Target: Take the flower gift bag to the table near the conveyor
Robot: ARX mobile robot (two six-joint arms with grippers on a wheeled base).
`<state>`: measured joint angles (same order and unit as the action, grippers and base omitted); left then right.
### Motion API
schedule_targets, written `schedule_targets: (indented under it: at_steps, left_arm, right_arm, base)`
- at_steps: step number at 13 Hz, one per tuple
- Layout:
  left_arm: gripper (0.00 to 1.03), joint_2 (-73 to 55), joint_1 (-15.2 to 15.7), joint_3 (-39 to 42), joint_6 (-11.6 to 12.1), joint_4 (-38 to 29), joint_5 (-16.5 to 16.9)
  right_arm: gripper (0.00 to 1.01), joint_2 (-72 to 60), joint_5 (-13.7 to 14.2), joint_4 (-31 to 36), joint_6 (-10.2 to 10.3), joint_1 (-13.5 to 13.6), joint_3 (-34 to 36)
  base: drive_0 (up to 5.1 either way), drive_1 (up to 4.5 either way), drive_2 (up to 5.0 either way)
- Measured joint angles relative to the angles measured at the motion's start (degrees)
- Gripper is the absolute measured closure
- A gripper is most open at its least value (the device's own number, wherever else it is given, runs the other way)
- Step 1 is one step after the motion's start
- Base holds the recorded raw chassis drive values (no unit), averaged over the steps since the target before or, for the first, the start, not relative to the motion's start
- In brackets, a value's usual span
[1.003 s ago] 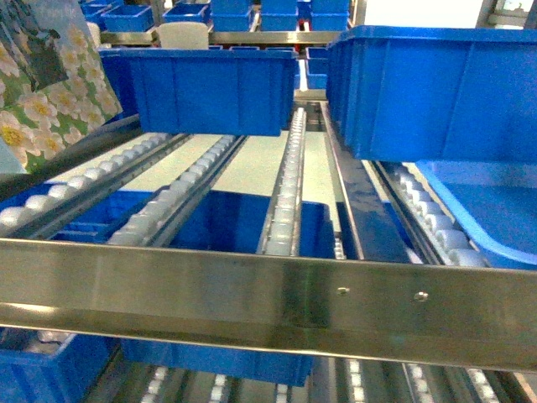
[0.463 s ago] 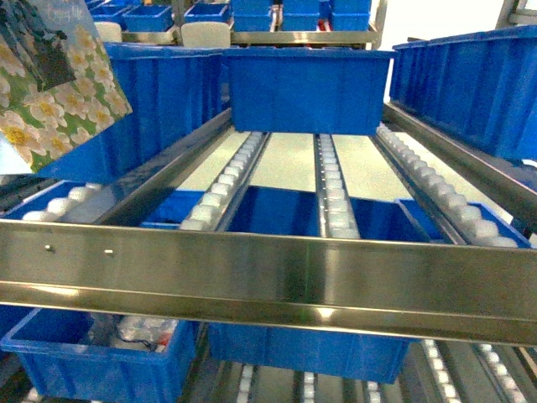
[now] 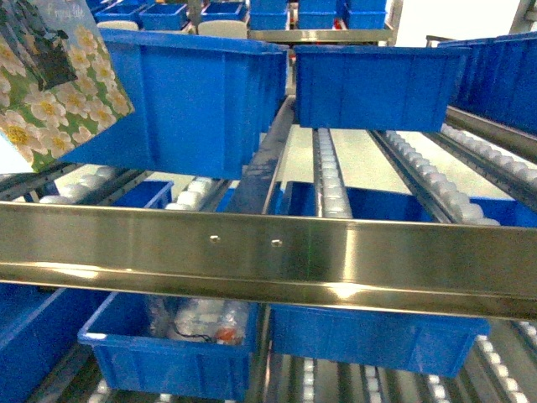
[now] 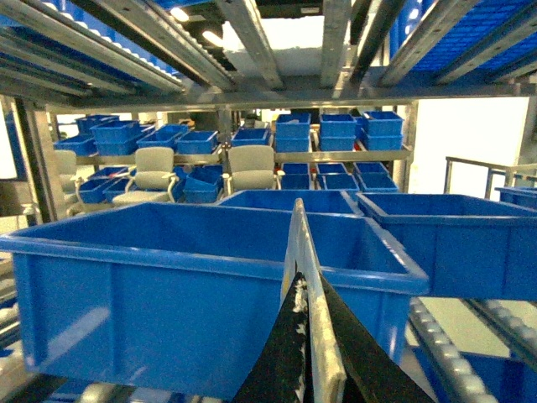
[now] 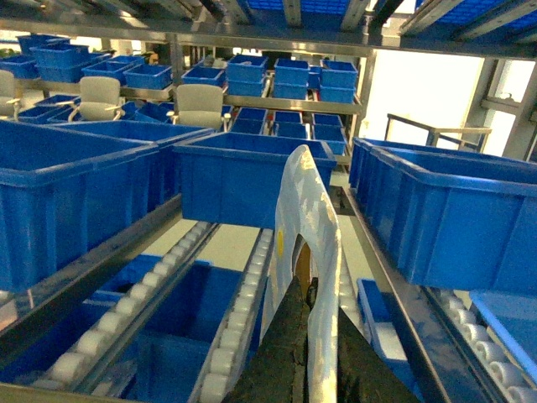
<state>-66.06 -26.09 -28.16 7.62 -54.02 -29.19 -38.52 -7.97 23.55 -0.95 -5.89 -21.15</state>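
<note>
Crowding the conveyor [image 3: 331, 180], blue bins [image 3: 197, 105] flank the flower gift bag [image 3: 54, 80]; finger state unclear.

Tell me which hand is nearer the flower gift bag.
Left. The left hand grips the flower gift bag by its edge; the right hand, out of the head view, is empty.

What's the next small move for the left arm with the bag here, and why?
Probably keep the flower gift bag lifted and turn away from the conveyor. The bag hangs high at upper left, pinched edge-on in the left gripper, and only roller lanes and blue bins lie ahead; no white table is in view.
</note>
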Motion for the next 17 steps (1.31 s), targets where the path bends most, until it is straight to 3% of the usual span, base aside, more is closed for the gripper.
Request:
schedule_targets:
  at_steps: [17]
  left_arm:
    - [1.01,0.0,0.0,0.0,0.0,-0.2,0.1]
  right_arm:
    - [0.99,0.0,0.0,0.2,0.0,0.0,0.0]
  base:
    - [-4.9,1.47,3.3]
